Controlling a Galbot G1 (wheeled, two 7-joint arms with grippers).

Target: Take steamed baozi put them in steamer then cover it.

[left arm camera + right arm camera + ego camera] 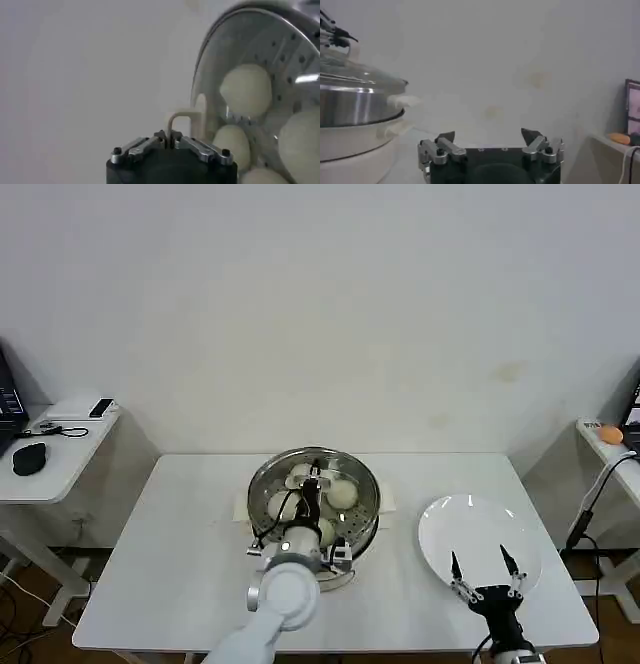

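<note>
Covering step in hand: left gripper point(313, 480) fingers pinched on cover point(314, 484) handle, cover seated on steamer point(262, 502) mid-counter, baozi point(342, 494) inside. Right gripper point(486, 568) spread wide, empty, over plate point(440, 529). Next: release handle, lift clear.

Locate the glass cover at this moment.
In the head view the cover sits on the steamer at table centre, its handle held by the left gripper; the white plate lies to its right.
</note>
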